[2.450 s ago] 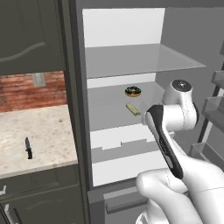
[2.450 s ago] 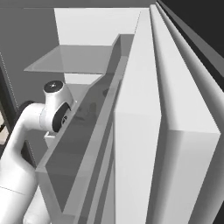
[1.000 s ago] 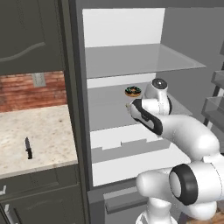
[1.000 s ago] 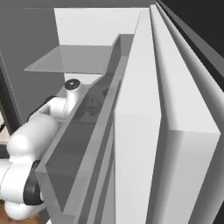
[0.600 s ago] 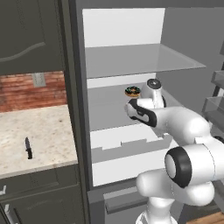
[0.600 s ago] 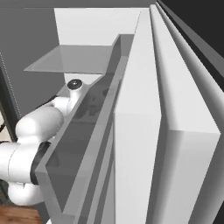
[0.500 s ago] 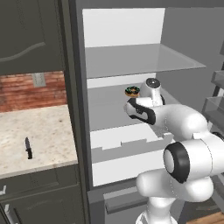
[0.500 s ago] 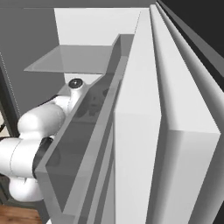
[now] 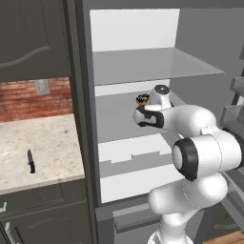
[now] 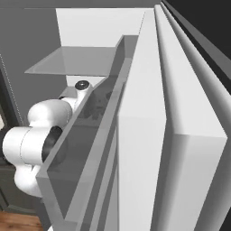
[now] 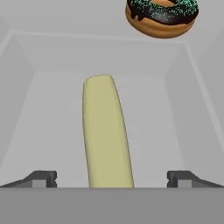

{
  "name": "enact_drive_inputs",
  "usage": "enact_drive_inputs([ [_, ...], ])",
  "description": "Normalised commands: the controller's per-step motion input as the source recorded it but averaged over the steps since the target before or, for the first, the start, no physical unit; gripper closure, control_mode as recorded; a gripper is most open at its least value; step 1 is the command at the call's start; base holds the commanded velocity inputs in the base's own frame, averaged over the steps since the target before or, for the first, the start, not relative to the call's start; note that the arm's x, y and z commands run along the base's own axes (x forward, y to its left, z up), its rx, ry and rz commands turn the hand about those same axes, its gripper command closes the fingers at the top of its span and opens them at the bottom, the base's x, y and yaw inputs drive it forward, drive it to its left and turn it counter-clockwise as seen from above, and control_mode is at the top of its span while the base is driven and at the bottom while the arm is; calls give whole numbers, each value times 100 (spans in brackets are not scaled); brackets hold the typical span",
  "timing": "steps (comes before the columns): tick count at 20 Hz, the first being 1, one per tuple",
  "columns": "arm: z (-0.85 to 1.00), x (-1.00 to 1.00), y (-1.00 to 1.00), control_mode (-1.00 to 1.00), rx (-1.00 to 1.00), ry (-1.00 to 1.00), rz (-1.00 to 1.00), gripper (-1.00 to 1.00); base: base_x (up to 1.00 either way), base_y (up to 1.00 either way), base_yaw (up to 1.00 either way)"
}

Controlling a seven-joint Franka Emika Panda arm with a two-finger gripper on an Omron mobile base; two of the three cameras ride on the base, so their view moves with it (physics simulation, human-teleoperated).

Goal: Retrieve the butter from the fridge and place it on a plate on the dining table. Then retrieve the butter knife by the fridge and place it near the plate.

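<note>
**Jaws wide over the butter on the fridge shelf**

The fridge (image 9: 138,57) stands open so the arm can reach its middle shelf. The arm folds forward from the base, wrist deep inside, hand pointing down at the shelf. The gripper (image 11: 111,177) is spread fully and grips nothing; its fingertips (image 11: 41,178) flank the near end of the butter (image 11: 106,131), lined up lengthwise for a pinch. Beyond lies a chocolate doughnut (image 11: 162,16) (sprinkled). The butter knife (image 9: 31,161) waits on the counter beside the fridge.

Dark-grey upper cabinet (image 9: 33,38) above red brick wall (image 9: 33,97); beige speckled stone table (image 9: 43,147) over dark drawers (image 9: 43,209); wood floor (image 9: 228,237) at lower right.
</note>
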Motion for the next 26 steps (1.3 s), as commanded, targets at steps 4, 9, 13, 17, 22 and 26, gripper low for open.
enact_drive_inputs([
  [4,-16,21,7,-100,0,1,0,-100,0,0,0],
  [9,-28,19,3,-100,0,5,0,-100,0,0,0],
  [13,-36,12,0,-100,0,4,0,-100,0,0,0],
  [17,-22,0,0,-100,0,4,0,100,0,0,0],
  [22,-26,0,0,-100,0,3,0,100,0,0,0],
  [26,-3,0,1,-100,0,0,0,100,0,0,0],
])
